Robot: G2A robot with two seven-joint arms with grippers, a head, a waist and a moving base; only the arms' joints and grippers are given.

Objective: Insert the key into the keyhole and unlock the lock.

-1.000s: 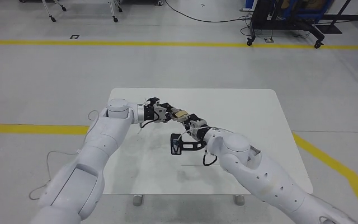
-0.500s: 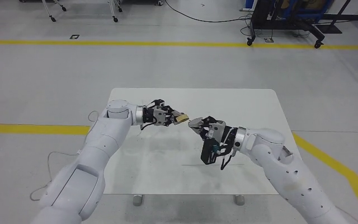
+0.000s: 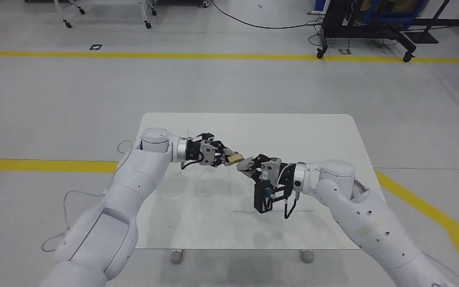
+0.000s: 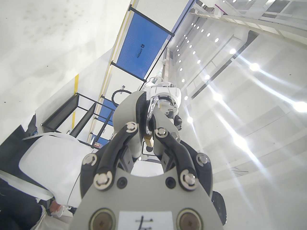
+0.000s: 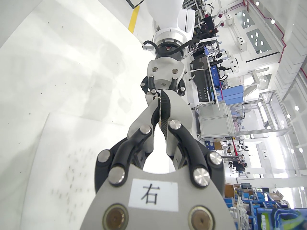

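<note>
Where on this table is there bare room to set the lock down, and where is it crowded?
Bare table: the far strip beyond both grippers, the near patch between the two arms, and the right edge past the right forearm. Crowded: mid-table, where the left gripper with the lock faces the right gripper with the key.

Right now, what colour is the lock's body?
Brass-yellow lock body, silvery shackle; clearest in the left wrist view.
</note>
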